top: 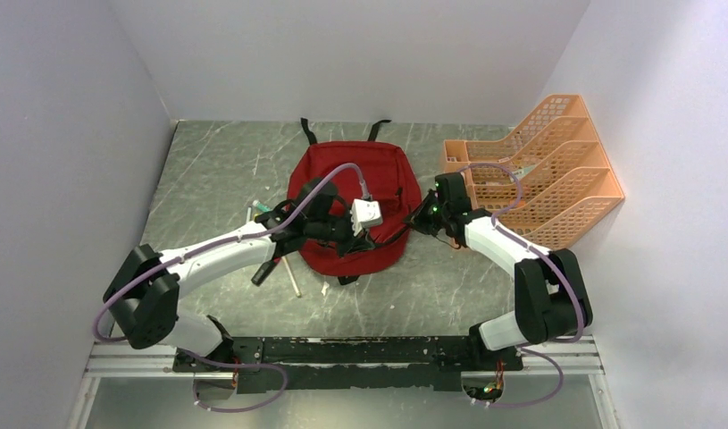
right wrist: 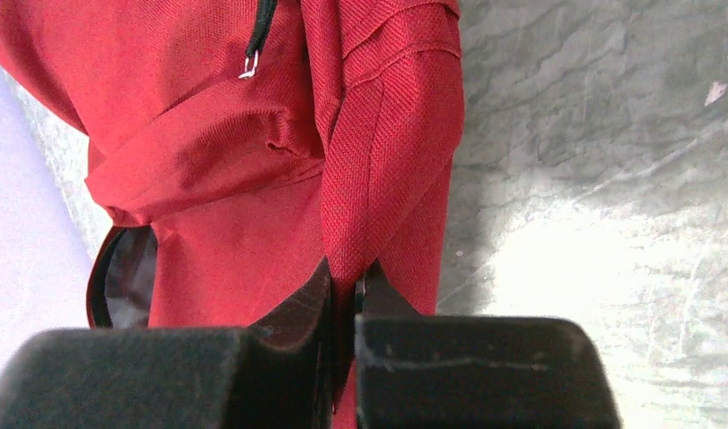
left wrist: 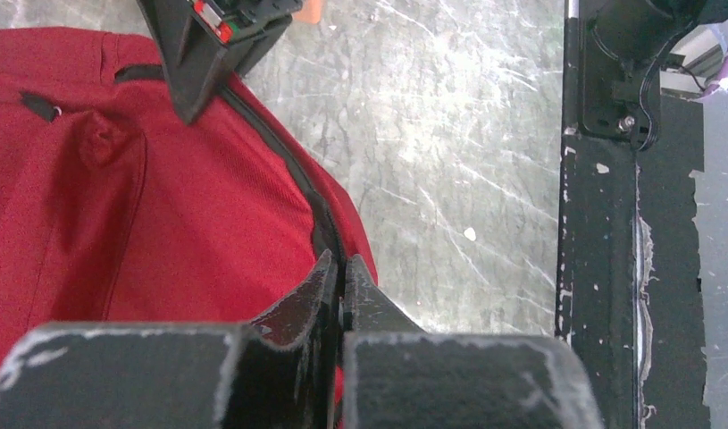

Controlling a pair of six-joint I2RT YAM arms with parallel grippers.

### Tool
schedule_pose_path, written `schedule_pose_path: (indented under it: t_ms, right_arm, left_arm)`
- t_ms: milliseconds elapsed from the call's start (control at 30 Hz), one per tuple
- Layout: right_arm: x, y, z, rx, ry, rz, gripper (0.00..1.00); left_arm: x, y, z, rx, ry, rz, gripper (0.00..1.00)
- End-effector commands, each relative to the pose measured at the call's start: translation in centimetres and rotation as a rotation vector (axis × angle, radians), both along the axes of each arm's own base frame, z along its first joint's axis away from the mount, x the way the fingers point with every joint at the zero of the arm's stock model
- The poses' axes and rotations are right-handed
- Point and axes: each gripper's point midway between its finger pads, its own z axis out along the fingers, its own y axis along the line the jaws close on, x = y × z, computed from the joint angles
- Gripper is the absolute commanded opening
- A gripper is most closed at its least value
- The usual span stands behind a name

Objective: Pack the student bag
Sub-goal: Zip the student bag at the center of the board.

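Observation:
The student bag (top: 342, 179) is a dark red fabric backpack lying flat mid-table, its black straps at the far end. My left gripper (top: 375, 238) is over the bag's near right corner. In the left wrist view it (left wrist: 342, 268) is shut on the bag's (left wrist: 163, 206) edge, where the black zipper line (left wrist: 297, 174) runs in between the fingers. My right gripper (top: 420, 220) is at the bag's right side, shut (right wrist: 346, 273) on a raised fold of the red fabric (right wrist: 387, 152). A black zipper pull (right wrist: 260, 31) and a slit of grey lining (right wrist: 128, 277) show.
An orange mesh file organizer (top: 543, 170) stands at the back right. Pens and a thin stick (top: 290, 275) lie left of the bag, partly under my left arm. A black base rail (left wrist: 601, 268) runs along the near table edge. Walls close in on three sides.

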Motion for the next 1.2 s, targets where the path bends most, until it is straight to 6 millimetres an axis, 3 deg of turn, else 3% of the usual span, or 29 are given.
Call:
schedule_pose_path:
  t_ms: [0,133,333,467,600,800,1033,1167]
  right_arm:
    - [3.0,-4.2,0.0,-0.147,-0.073,-0.101,0.00]
    - [3.6,-5.3,-0.1,-0.192,-0.080,-0.111,0.00]
    - [4.3,-6.2,0.5,-0.233,-0.104,-0.101,0.00]
    - [3.6,-4.4,1.3,-0.162,-0.111,-0.015,0.26]
    - [1.6,-2.7,2.6,-0.078,-0.096,0.042,0.43]
    - [-2.5,0.1,5.0,0.006,-0.097,0.078,0.60]
    - [-7.5,3.2,5.1,0.070,-0.014,0.144,0.67]
    - [-8.6,3.1,4.5,0.072,0.023,0.130,0.69]
  left_arm:
    - [-3.2,1.6,0.1,0.039,0.052,-0.066,0.05]
    - [-3.4,2.7,-0.3,0.073,0.044,-0.041,0.05]
    - [-3.1,5.2,-2.4,0.161,0.059,0.087,0.05]
    - [-2.9,4.9,-1.5,0.086,0.045,0.116,0.05]
    - [-2.3,2.5,-0.2,-0.014,0.060,0.087,0.05]
    - [-2.2,0.0,-0.2,-0.074,0.114,0.034,0.05]
    - [-1.7,0.1,0.6,-0.103,0.086,0.060,0.05]
    - [-1.2,0.0,1.6,-0.153,0.083,0.107,0.05]
